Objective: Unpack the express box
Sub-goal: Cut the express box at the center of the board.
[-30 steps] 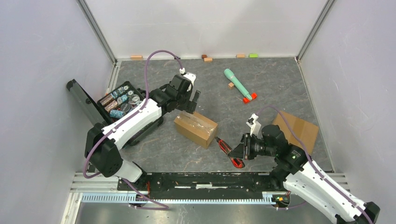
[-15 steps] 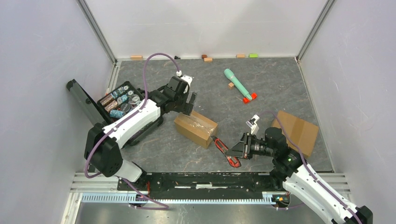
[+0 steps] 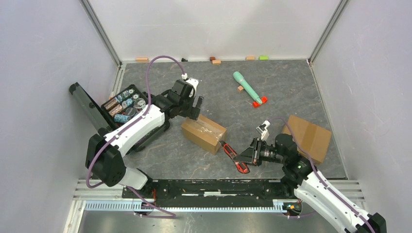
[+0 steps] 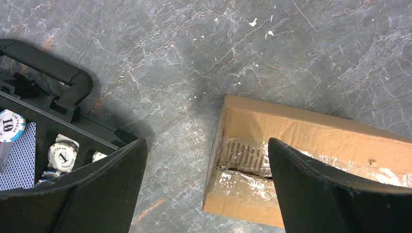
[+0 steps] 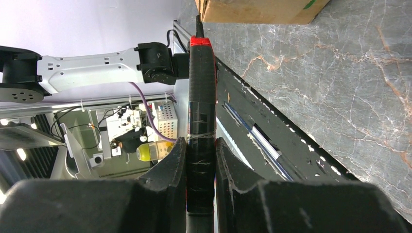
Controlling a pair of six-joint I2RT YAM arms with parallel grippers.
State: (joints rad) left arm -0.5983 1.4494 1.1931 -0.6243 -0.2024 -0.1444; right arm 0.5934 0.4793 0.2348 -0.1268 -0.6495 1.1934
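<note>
The express box [image 3: 204, 133] is a small brown cardboard carton sealed with clear tape, lying mid-table. It fills the lower right of the left wrist view [image 4: 311, 141], where the tape at its end looks torn. My left gripper [image 3: 196, 108] is open and empty, hovering over the box's far left end, one finger over the box top. My right gripper [image 3: 246, 158] is shut on a red and black utility knife [image 3: 233, 157], whose tip points at the box's near right corner. In the right wrist view the knife [image 5: 201, 97] stands between my fingers [image 5: 176, 160], its tip at the box [image 5: 257, 10].
An open black case [image 3: 124, 108] of poker chips and cards lies left of the box. A teal and red tool [image 3: 248, 88] lies at the back. A second cardboard box [image 3: 308, 136] sits at the right. Small blocks [image 3: 216, 61] line the back wall.
My right gripper has carried the knife left toward the box's near corner. My left gripper has shifted slightly left and down over the box's far end.
</note>
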